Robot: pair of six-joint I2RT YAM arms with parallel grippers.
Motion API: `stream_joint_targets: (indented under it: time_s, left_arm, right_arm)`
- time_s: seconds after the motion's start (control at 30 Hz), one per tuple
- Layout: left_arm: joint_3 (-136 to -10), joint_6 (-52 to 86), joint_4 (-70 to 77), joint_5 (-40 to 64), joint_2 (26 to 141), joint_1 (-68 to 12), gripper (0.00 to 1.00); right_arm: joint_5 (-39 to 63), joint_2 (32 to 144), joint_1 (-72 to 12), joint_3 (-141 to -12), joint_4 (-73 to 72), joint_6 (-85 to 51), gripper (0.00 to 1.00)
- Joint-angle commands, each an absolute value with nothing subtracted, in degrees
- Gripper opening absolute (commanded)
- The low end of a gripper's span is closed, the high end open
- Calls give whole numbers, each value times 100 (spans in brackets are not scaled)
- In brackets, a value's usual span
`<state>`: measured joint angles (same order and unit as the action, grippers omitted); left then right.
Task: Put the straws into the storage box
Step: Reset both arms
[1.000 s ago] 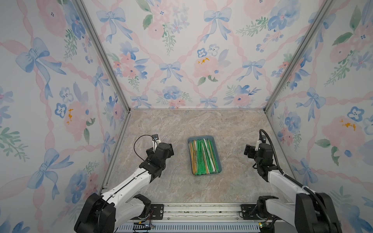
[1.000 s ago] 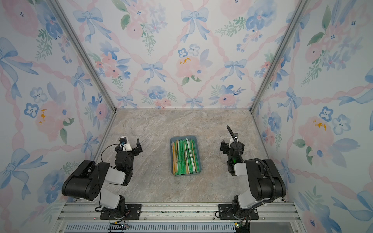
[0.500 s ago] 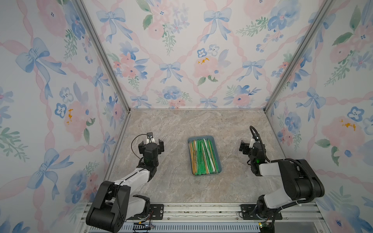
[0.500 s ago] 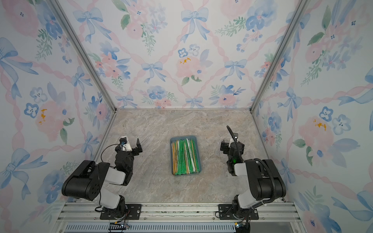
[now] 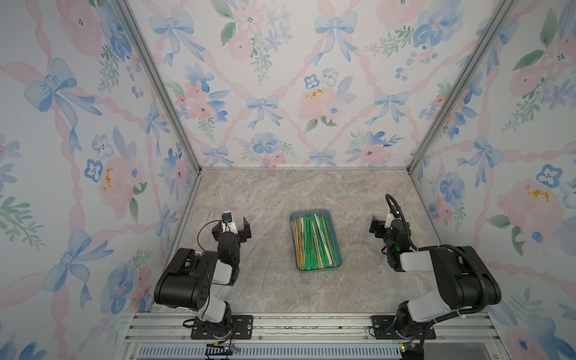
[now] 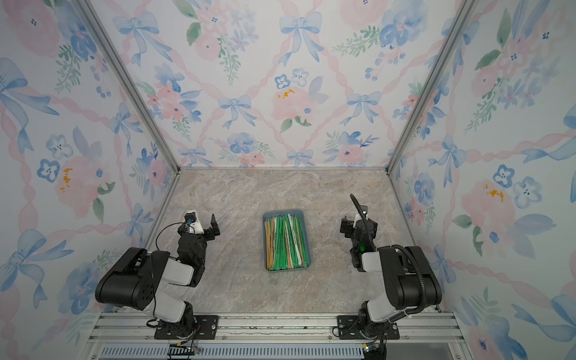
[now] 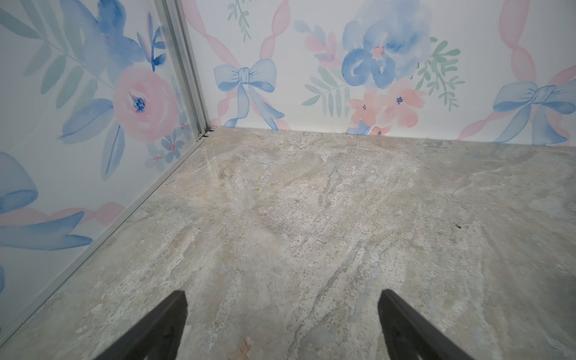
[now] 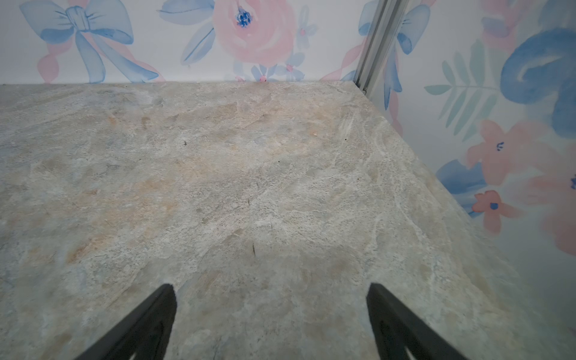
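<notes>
In both top views the storage box [image 5: 310,212] sits about midway between the left and right edges of the desk [image 5: 280,193], its long sides running from the near edge toward the far one. The straws [image 5: 314,241] lie inside it, packed lengthwise and roughly parallel, which is probably the only way such long sticks fit flat under the low rim. Green wrappers dominate, with tan and white ones among them. The white ones carry dark print, but it is too small to read and no brand can be made out. The left end effector [image 5: 232,229] sits near the left edge and the right end effector [image 5: 388,227] near the right edge. Both are well apart from the box, with the arms folded low, a posture that reads as rest with the job seemingly done. The left wrist view looks toward the far left corner. Its end effector [image 7: 282,294] is spread wide with nothing between the tips, and only bare desk lies ahead. The right wrist view faces the far right corner and shows the same: end effector [image 8: 269,288] spread wide and empty, no straw in sight.
</notes>
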<state>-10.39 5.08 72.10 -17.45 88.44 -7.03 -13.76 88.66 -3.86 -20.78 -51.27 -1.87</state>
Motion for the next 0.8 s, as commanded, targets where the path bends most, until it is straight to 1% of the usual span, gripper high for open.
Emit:
stream_joint_targets:
  time_s: [0.0, 0.23, 0.33, 0.77]
  left_arm:
    - [-993, 491, 7907, -1659, 8886, -657, 98]
    - [-976, 486, 7910, -2089, 8876, -764, 98]
    - [-1013, 396, 7908, -1941, 8905, -790, 98]
    - [-1017, 387, 7903, -1937, 8906, -788, 98]
  right_arm:
    - [-1406, 8855, -426, -2170, -5300, -123, 97]
    - [-1415, 8851, -439, -2171, -5300, -114, 97]
    - [-1426, 8852, -454, -2180, -5292, -97, 97]
    - [-1458, 8859, -470, -2180, -5300, -74, 97]
